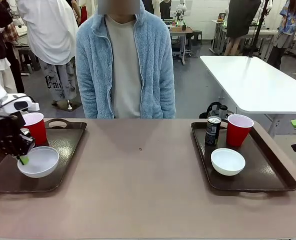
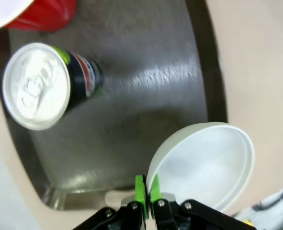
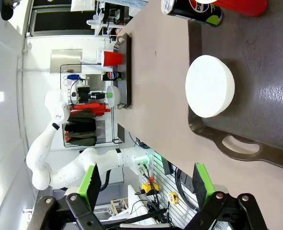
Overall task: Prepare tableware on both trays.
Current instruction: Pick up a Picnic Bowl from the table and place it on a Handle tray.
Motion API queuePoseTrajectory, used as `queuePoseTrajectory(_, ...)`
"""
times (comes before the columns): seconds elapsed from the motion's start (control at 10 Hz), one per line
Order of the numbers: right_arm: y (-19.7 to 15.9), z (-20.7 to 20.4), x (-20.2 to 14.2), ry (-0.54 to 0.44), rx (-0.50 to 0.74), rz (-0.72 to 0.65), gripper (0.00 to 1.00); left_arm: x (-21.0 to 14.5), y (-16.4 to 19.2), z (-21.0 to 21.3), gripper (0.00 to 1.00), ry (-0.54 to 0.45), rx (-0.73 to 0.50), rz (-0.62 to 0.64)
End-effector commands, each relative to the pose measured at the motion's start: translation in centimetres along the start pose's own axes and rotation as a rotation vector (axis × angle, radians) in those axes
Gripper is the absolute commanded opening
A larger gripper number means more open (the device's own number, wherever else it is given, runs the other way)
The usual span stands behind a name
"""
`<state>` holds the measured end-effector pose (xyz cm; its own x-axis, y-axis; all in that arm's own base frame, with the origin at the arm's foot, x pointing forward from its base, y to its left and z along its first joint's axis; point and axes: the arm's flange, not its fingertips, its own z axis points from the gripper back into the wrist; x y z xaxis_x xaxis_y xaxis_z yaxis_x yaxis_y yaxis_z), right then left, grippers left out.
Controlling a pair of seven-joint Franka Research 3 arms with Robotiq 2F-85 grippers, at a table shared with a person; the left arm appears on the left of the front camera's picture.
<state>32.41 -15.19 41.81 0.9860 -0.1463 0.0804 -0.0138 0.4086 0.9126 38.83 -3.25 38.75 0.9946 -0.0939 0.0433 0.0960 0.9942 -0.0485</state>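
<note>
A small round white plastic bowl (image 1: 38, 161) is pinched by its near rim between the green pads of the left gripper (image 2: 146, 190), and is seen held tilted just above the floor of the dark-brown glossy rectangular left tray (image 1: 67, 145). From the fingertips the bowl opens away toward the tray's front corner, with a slim dark drink can (image 2: 50, 86) and a red plastic cup (image 1: 35, 128) standing farther back on the same tray. The bowl's flat base is judged to need levelling before it can be released.

On the matching right tray (image 1: 273, 175) a second white bowl (image 1: 228, 161), dark can (image 1: 212, 131) and red cup (image 1: 239, 130) are already set. The right gripper (image 3: 144, 181) is seen spread wide and empty, well clear of that tray's handle end.
</note>
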Motion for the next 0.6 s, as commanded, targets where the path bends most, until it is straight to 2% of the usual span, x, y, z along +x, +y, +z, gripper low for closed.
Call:
queuePoseTrajectory(0.0, 0.00, -0.10, 0.14, -0.011, 0.028, 0.022, 1.00, -0.37, 0.22, -2.84, 0.00, 0.008, 0.102, 0.063)
queuePoseTrajectory(0.1, 0.00, -0.10, 0.14, -0.011, 0.028, 0.022, 1.00, -0.27, 0.16, -3.47, 0.00, 0.016, 0.105, 0.065)
queuePoseTrajectory(0.2, 0.00, -0.10, 0.14, -0.011, 0.028, 0.022, 1.00, -0.20, 0.02, -3.52, 0.18, 0.017, 0.115, 0.062)
queuePoseTrajectory(0.3, 0.00, -0.10, 0.14, -0.011, 0.028, 0.022, 1.00, -0.20, 0.04, -3.56, 0.64, 0.022, 0.113, 0.057)
queuePoseTrajectory(0.4, 0.00, -0.10, 0.14, -0.011, 0.028, 0.022, 1.00, -0.19, 0.05, -3.39, 0.77, 0.018, 0.114, 0.056)
queuePoseTrajectory(0.5, 0.00, -0.10, 0.14, -0.011, 0.028, 0.022, 1.00, -0.52, 0.05, -2.79, 1.00, 0.009, 0.117, 0.052)
